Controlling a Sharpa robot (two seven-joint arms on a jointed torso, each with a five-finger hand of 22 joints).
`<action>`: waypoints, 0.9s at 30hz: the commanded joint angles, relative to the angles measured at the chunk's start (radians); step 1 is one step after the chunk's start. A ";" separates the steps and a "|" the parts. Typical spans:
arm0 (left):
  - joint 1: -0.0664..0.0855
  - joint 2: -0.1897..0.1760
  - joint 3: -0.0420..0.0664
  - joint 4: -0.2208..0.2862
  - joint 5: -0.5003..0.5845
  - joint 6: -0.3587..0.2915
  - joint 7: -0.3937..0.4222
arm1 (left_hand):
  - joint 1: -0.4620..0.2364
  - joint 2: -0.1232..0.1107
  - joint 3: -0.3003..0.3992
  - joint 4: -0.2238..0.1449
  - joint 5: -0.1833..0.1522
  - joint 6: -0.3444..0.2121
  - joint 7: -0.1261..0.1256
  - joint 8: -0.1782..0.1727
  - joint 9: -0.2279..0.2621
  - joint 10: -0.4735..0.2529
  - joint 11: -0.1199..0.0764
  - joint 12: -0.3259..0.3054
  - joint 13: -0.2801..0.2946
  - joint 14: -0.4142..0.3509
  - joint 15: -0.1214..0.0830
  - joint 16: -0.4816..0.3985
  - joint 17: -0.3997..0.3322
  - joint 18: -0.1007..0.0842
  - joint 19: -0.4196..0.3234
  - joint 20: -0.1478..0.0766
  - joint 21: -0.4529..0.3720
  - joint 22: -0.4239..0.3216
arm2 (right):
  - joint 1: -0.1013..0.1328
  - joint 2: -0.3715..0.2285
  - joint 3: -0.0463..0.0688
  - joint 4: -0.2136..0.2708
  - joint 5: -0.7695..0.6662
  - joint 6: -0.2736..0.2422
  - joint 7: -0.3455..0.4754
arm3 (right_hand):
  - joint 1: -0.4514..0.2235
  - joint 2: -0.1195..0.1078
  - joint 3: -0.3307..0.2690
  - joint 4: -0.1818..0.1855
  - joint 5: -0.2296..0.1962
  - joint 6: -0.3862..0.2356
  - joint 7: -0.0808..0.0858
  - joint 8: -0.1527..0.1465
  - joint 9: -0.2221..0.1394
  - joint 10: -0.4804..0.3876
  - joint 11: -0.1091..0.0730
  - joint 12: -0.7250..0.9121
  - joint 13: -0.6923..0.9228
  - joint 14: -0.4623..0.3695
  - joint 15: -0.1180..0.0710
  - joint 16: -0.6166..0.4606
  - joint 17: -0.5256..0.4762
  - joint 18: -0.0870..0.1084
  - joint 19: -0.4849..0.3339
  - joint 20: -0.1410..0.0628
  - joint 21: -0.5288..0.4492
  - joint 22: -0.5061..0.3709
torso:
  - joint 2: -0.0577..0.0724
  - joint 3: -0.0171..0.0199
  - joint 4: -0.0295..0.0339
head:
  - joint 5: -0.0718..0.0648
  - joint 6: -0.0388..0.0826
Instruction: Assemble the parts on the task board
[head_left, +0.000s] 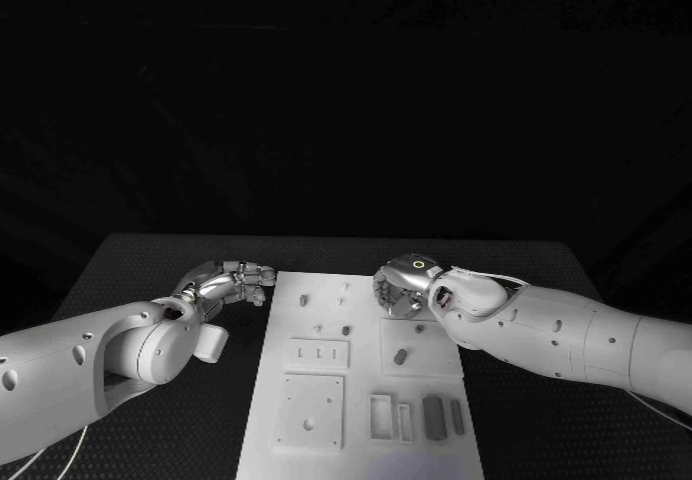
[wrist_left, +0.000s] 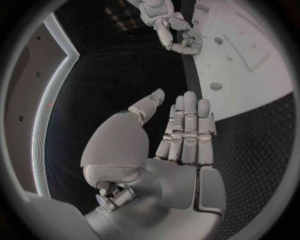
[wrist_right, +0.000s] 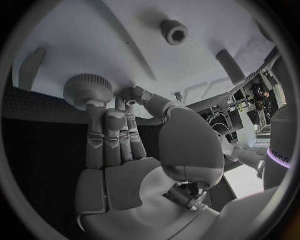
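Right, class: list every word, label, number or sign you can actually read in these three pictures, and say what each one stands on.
No text reads clearly in any view.
Right wrist view: a lit band at the circle's edge carries a few letters, too blurred and bent to read.
Task board: plain white, no readable markings.
Left hand and right hand: no lettering that can be made out.
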 joint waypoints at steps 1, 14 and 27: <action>0.001 0.003 0.000 0.001 -0.004 0.017 0.005 | -0.011 -0.003 0.002 -0.006 0.001 0.001 0.002 -0.007 0.002 -0.001 0.004 -0.006 0.001 -0.007 -0.001 -0.004 0.001 0.013 -0.005 0.000 0.003 0.011 | -0.003 0.002 -0.002 0.005 -0.021 -0.025 -0.003 | 0.003 0.014 0.001 -0.007 -0.001 0.009 0.001 0.007 0.005 0.064 -0.015 0.006 0.010 -0.007 -0.016 0.003 -0.002 0.047 -0.005 -0.004 0.006 0.022 | 0.001 0.0007 -0.0003 | 0.000 0.000; 0.001 0.004 0.000 0.001 -0.004 0.015 0.006 | -0.012 -0.003 0.003 -0.008 0.001 0.001 0.002 -0.007 0.002 -0.002 0.004 -0.007 0.001 -0.007 -0.001 -0.005 0.001 0.013 -0.006 0.000 0.004 0.011 | 0.001 0.022 0.022 0.042 -0.051 -0.096 -0.114 | -0.001 0.015 0.004 -0.017 -0.001 0.018 -0.003 0.010 0.013 0.069 -0.019 0.007 0.025 -0.007 -0.020 0.004 -0.004 0.047 -0.006 -0.007 0.011 0.021 | 0.001 -0.0011 0.0002 | -0.001 0.006; 0.001 0.016 0.000 -0.008 -0.004 0.019 0.005 | -0.013 -0.002 0.004 -0.009 0.001 0.001 0.002 -0.007 0.003 -0.001 0.004 -0.007 0.002 -0.006 -0.001 -0.006 0.001 0.013 -0.006 0.000 0.004 0.011 | 0.003 0.078 0.034 0.020 -0.070 -0.144 -0.156 | 0.000 0.014 0.008 -0.023 -0.001 0.021 -0.005 0.009 0.015 0.069 -0.020 0.006 0.030 -0.007 -0.021 0.005 -0.005 0.047 -0.005 -0.010 0.013 0.020 | 0.002 -0.0028 0.0039 | 0.000 0.007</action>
